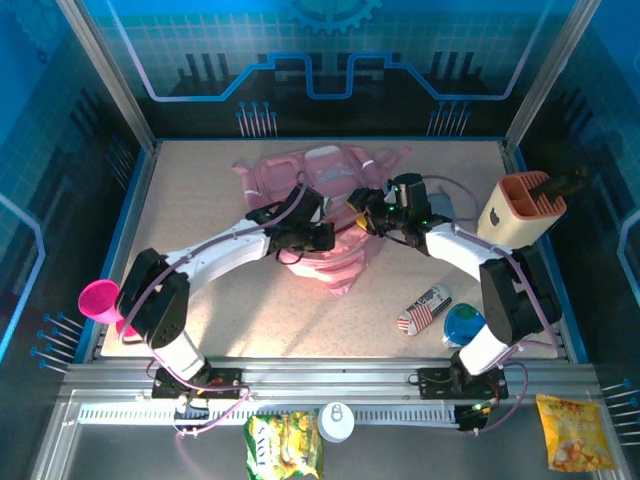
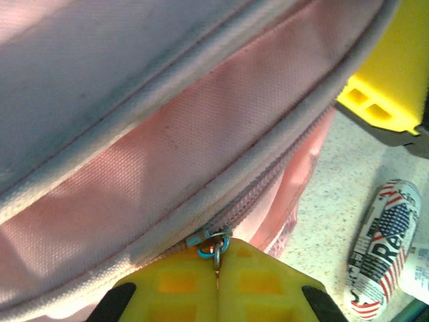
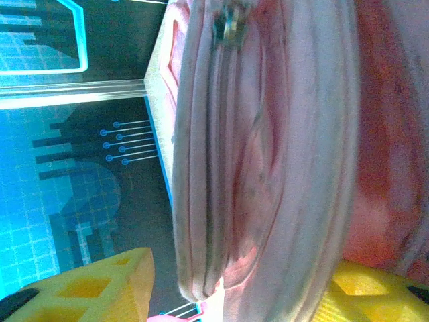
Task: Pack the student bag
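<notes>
Well, the student bag lies flat on the table, middle to far side, w/ both arms reaching over it. What is inside the bag I cannot tell; the views give only outer fabric and zips.

The left gripper is clenched on the zip pull at the bag's edge. Its two yellow fingers meet and pinch the small metal pull between them. The right gripper is released, jaws apart, and a thick fold of the bag's rim hangs between them. The finger at picture-left stands clear of the fabric; the other is partly behind it. In the top view the right gripper is at the bag's R side, near the left gripper.

Other containers: the pen holder, beige w/ orange top, sits tilted at the R edge of the table, and a dark item sticks out of it. A pink cup is at the L edge, just beside the left arm's elbow.

Around: a flag-printed tube lies near the right arm's base, w/ a blue round thing just beside it. In front of the rail, off the table, lie a green-yellow snack pack, a white lid and an orange snack pack. The right forearm crosses between bag and pen holder.
</notes>
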Robot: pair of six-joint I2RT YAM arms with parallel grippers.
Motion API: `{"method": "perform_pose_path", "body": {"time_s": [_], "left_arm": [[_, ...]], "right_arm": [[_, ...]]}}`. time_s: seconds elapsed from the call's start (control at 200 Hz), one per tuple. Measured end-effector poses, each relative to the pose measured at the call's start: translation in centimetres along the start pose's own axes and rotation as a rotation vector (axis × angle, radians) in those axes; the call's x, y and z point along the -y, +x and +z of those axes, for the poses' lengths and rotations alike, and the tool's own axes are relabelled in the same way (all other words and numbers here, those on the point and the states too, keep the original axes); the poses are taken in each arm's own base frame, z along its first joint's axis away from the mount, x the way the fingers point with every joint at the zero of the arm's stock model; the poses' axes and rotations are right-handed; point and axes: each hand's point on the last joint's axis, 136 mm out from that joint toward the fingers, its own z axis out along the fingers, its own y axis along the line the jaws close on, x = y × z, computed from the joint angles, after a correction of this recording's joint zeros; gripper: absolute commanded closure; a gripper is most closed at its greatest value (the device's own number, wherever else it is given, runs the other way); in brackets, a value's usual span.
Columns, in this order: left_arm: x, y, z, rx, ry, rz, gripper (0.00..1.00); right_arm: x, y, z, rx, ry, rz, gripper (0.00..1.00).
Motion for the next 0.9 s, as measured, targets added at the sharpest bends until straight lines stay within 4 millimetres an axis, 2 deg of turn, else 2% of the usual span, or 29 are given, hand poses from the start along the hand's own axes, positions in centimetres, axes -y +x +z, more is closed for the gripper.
{"method": "perform_pose_path", "body": {"time_s": [0.125, 0.285, 0.355, 0.5, 0.59, 0.745, 0.9], "left_arm": [[1.1, 0.1, 0.9, -0.02, 0.022, 0.014, 1.0], [1.4, 0.0, 1.3, -0.031, 0.032, 0.014, 1.0], [1.4, 0.1, 1.2, -0.032, 0.033, 0.014, 1.0], [1.4, 0.1, 1.2, -0.034, 0.032, 0.014, 1.0], [1.2, 0.1, 1.2, -0.032, 0.033, 0.009, 1.0], [-0.4, 0.8, 0.0, -0.019, 0.035, -0.01, 1.0], [-3.4, 1.8, -1.9, -0.022, 0.024, -0.039, 1.0]], "right_arm": [[0.2, 0.1, -0.2, 0.013, 0.014, 0.005, 0.46], [0.5, 0.6, 0.3, -0.001, 0.023, 0.004, 0.52], [0.9, 0.6, 0.7, -0.007, 0.036, 0.007, 0.58], [1.6, 0.4, 1.6, -0.014, 0.06, 0.014, 0.81], [1.5, 0.4, 1.7, -0.018, 0.066, -0.002, 0.87], [1.2, 0.2, 1.6, -0.023, 0.06, -0.019, 0.89], [0.4, -0.3, 1.1, -0.036, 0.041, -0.035, 0.89]]}}
